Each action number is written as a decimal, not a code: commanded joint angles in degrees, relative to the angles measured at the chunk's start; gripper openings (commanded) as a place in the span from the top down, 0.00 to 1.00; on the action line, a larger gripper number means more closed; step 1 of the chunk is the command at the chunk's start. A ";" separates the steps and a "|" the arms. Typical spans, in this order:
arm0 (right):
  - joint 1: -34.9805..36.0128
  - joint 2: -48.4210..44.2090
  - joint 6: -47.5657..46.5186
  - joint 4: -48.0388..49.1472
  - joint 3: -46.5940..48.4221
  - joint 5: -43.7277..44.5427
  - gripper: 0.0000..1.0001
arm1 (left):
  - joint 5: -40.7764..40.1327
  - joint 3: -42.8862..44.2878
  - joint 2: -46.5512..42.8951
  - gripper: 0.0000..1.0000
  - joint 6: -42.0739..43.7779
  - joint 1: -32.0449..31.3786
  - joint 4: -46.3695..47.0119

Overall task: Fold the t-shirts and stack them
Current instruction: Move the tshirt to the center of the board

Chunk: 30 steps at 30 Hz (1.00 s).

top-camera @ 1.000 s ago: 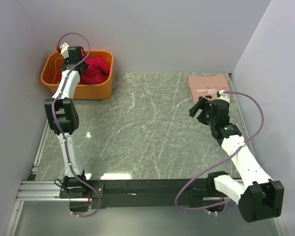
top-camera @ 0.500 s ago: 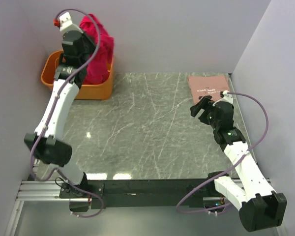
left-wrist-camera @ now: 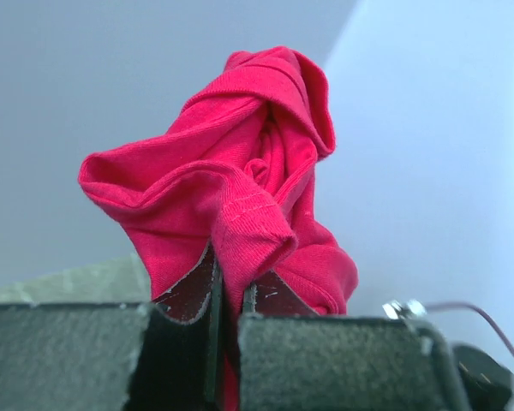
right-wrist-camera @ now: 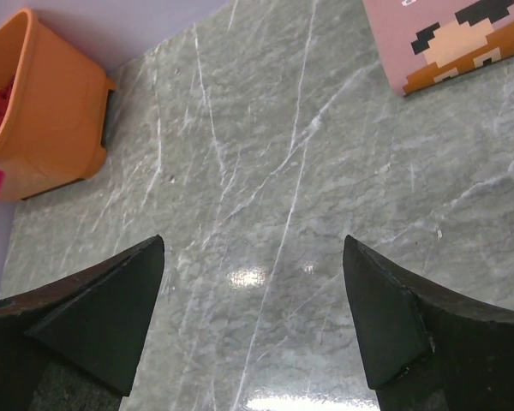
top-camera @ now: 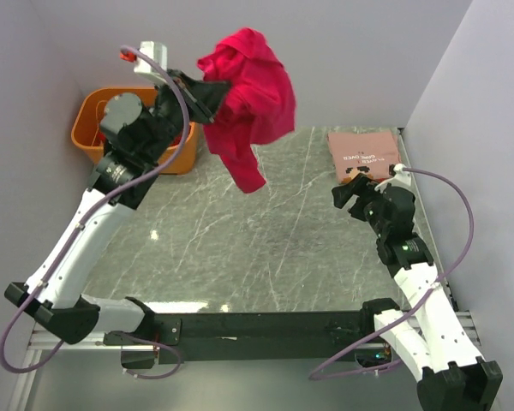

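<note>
One crimson shirt [top-camera: 255,90] now lifted clear of the tub [top-camera: 82,130].
I hold it clamped in the left pincer [top-camera: 204,96]; the right pincer [right-wrist-camera: 254,253] stands apart; folding comes next.

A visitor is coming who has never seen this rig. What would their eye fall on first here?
First, the bright crimson-pink t-shirt, bunched and dangling high in the air over the far left of the marble table, pinched in the left pincer near the orange tub. Next, the folded salmon-pink t-shirt with its pixel print, lying flat at the table's far right corner, with the right pincer open just short of it.
</note>
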 commanded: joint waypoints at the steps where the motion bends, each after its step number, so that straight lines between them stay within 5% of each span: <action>1: -0.01 -1.55 -0.29 2.16 -1.05 -0.42 0.09 | 5.24 -2.50 -3.34 1.00 -1.85 -2.28 7.39; 13: -0.01 1.07 -0.29 1.63 -1.05 -0.42 0.09 | -1.09 -36.07 -2.31 0.87 -14.93 -4.30 12.07; 15: -0.01 2.13 -0.73 1.63 -0.97 -0.86 0.09 | -2.67 -37.23 1.74 0.61 -16.00 -4.30 8.90; 16: -0.01 3.27 -1.08 1.81 -0.97 -1.12 0.09 | -2.68 -37.05 2.71 0.17 -16.35 -4.39 6.80; 17: -0.01 3.89 -1.43 1.90 -0.79 -2.25 0.08 | -6.59 -36.70 3.41 0.01 -16.70 -4.39 4.69; 25: 5.07 13.37 -4.85 -0.65 2.98 -2.62 0.08 | -18.31 -40.91 -0.27 0.01 -19.07 -4.39 -5.16; 30: 11.05 21.54 -6.18 -3.72 6.24 1.95 0.08 | -18.68 -50.13 -5.71 0.01 -21.45 -4.39 -7.29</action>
